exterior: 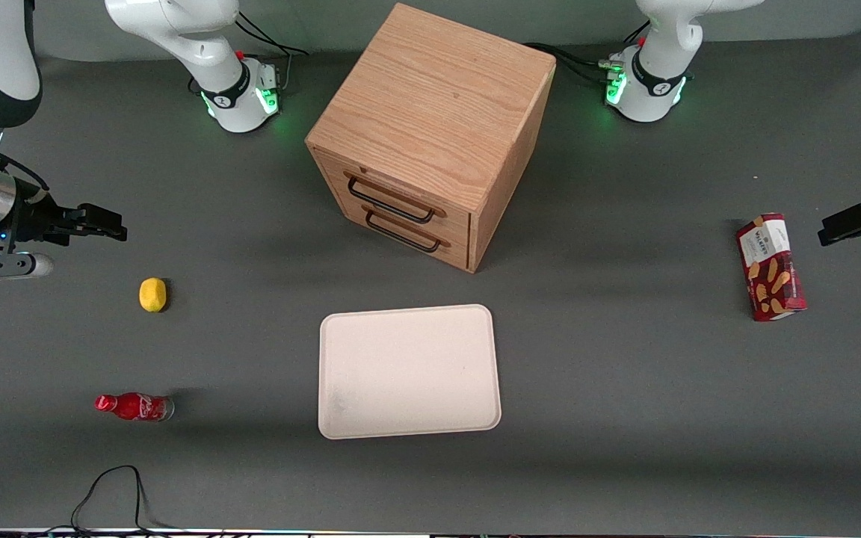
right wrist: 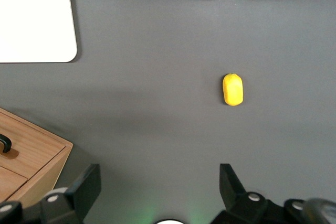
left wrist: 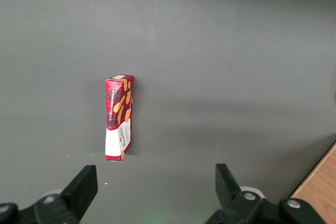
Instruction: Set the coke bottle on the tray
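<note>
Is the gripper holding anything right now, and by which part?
Nothing. The gripper hangs open and empty above the table at the working arm's end; the coke bottle lies untouched on the table, nearer the front camera.

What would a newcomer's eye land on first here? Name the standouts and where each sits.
The wooden two-drawer cabinet dominates the middle of the table, with the cream tray bare in front of it, nearer the front camera. Toward the working arm's end lie a yellow lemon and the coke bottle on its side, nearer the camera. The tool hangs open above the table, farther from the camera than the lemon.
</note>
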`<state>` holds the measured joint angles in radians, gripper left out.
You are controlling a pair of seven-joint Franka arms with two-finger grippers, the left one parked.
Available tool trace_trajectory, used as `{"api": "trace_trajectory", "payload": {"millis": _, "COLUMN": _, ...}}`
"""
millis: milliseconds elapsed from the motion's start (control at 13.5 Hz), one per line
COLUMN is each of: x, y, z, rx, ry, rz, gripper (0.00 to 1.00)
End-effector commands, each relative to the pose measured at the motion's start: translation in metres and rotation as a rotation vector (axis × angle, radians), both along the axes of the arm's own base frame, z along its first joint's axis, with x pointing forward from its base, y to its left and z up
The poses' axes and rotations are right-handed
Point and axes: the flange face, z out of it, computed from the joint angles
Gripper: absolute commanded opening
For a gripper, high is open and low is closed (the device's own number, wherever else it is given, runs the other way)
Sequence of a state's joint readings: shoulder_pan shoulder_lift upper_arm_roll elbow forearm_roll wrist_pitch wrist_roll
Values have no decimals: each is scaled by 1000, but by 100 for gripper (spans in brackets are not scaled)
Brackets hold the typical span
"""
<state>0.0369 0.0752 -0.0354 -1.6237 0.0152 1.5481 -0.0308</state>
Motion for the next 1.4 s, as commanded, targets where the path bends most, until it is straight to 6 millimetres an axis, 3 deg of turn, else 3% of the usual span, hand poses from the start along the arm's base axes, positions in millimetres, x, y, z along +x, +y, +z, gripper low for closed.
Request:
{"api": "trace_trajectory", "payload": {"millis": 0, "x": 3, "y": 8, "z": 3, "rx": 6, "ry": 11, "rz": -7, "gripper": 100}}
{"api": "trace_trajectory", "payload": {"millis": 295, "x": 5, "y": 1, "z": 14, "rx": 16, "ry": -3, "rz": -16, "gripper": 100}}
{"api": "trace_trajectory", "payload": {"millis": 1330, "x": 9, "y": -2, "z": 14, "rx": 13, "ry": 2, "rz": -29, "gripper": 100}}
